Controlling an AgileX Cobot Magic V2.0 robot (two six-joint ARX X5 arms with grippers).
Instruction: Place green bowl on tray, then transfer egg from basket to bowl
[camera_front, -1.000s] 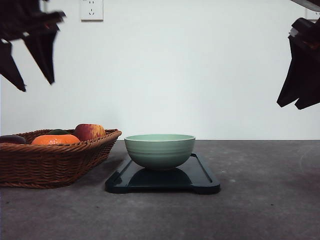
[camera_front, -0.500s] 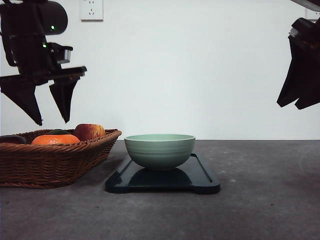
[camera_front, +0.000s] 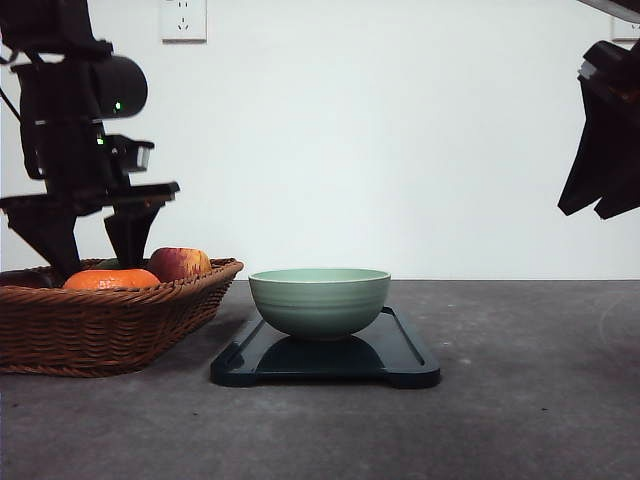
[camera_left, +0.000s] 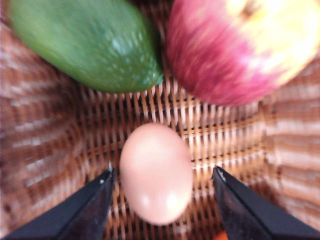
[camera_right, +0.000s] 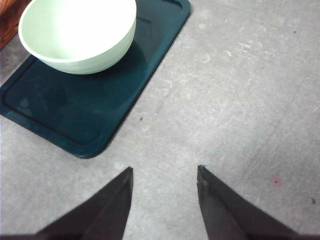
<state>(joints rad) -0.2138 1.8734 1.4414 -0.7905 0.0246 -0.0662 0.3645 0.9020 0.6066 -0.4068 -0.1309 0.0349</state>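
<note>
The left pincer (camera_front: 90, 262) has been lowered since half a second ago: then its tips hung above the basket (camera_front: 110, 325), and now they are dipped down behind the braided rim, among the fruit. The right pincer (camera_front: 600, 205) has stayed high at the right edge, and the green bowl (camera_front: 319, 300) and tray (camera_front: 400, 362) have not been moved.

Inside the basket there is little room. In the left wrist view the egg (camera_left: 156, 172) is seen lying on the woven floor, with a green fruit (camera_left: 85, 42) and a red-yellow apple (camera_left: 245, 47) close beyond it. The slanted basket wall is near on one side. An orange (camera_front: 110, 279) is seen at the rim in the front view. The counter (camera_front: 520, 420) around the tray is wide and bare.

The left pincer (camera_left: 162, 175) is held wide apart, one finger (camera_left: 90, 205) on each side of the egg. A small gap is seen on each side, so the egg is not yet touched or gripped. The right pincer (camera_right: 165, 172) is held apart over the bare counter, with nothing in it. The bowl is set upright on the tray, near one end of it.
</note>
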